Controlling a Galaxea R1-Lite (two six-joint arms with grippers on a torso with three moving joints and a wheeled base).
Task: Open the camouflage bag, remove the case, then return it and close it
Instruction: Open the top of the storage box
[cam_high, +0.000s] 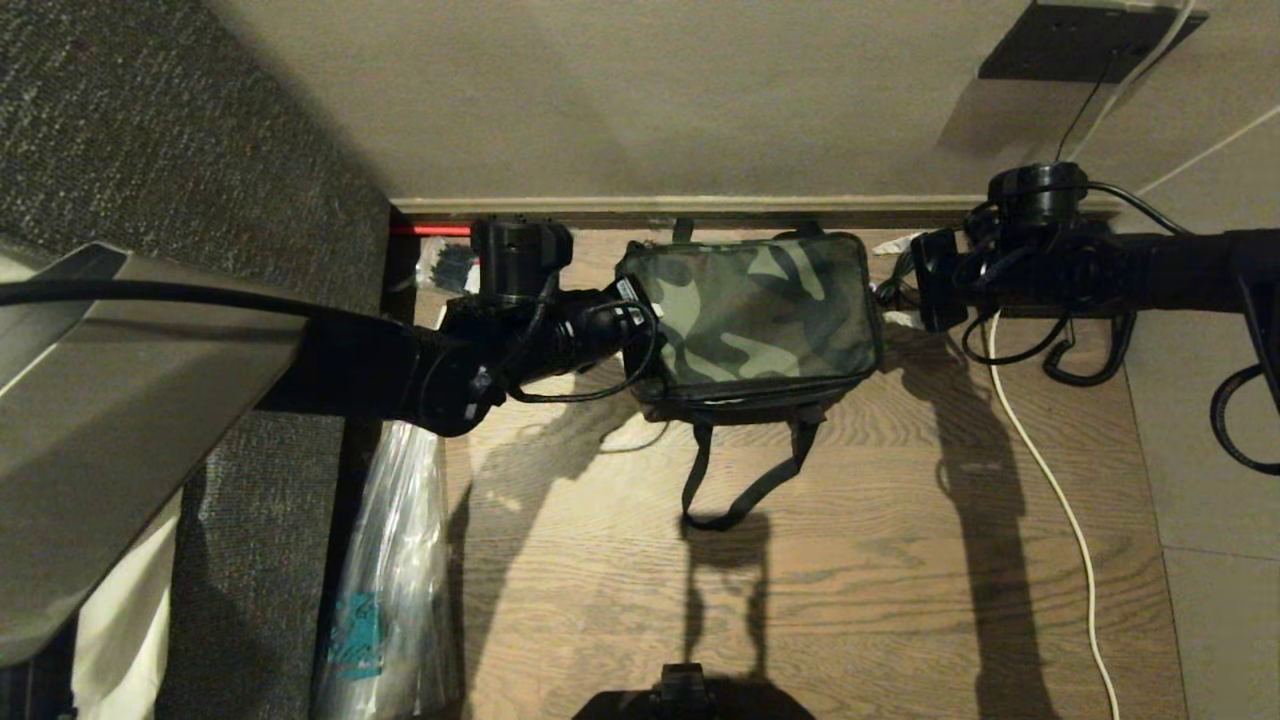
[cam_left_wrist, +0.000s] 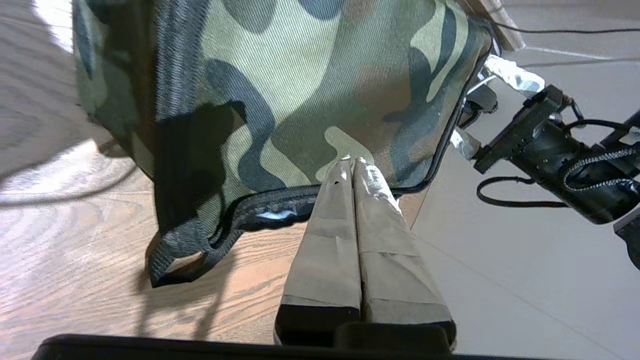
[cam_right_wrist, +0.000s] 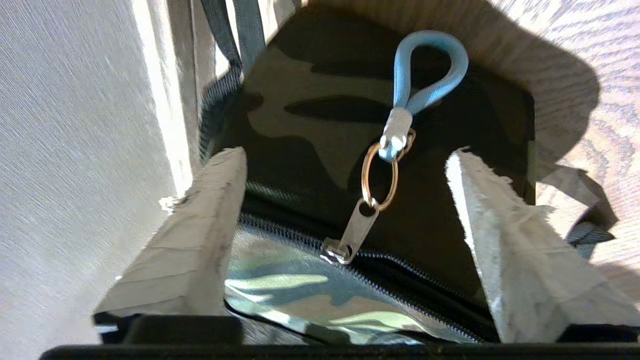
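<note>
Taped fingers (cam_right_wrist: 200, 235) of my right gripper (cam_right_wrist: 345, 165) stand wide apart with nothing between them but air; the zipper pull (cam_right_wrist: 352, 232), its ring (cam_right_wrist: 380, 175) and the blue loop (cam_right_wrist: 425, 70) hang in the gap, touched by neither finger. Seen from the head, this gripper (cam_high: 895, 290) sits just beside the right end of the bag (cam_high: 755, 315).

My left gripper (cam_left_wrist: 352, 167) has its two fingers pressed flat together, holding nothing; their tips rest against the camouflage top at the bag's left end (cam_high: 632, 300).

Bag: zipped shut along the run I can see, lying flat on the wood floor (cam_high: 850, 560) against the far wall (cam_high: 650, 100), between the two grippers. One strap (cam_high: 745, 480) trails toward me. I cannot see inside it, so the case is not in view.

Left of the bag, a clear plastic sack (cam_high: 390, 580) leans near grey upholstery (cam_high: 150, 130); its teal print is too small to read. A white cable (cam_high: 1050, 480) runs along the floor on the right.
</note>
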